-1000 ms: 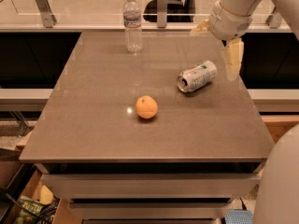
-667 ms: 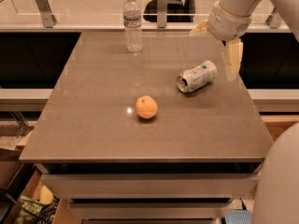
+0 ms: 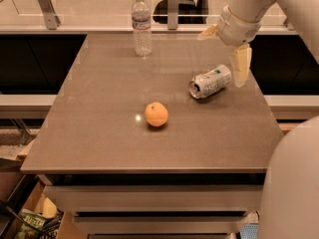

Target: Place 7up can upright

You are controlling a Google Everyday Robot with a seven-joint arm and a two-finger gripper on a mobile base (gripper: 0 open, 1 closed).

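Note:
The 7up can lies on its side on the right part of the grey table, silver top facing front-left. My gripper hangs just above and behind the can, not touching it. It is open and empty: one pale finger points down at the can's right end, the other sticks out to the left.
An orange sits near the table's middle, front-left of the can. A clear water bottle stands upright at the back edge. A glass railing with posts runs behind the table. My white body fills the lower right.

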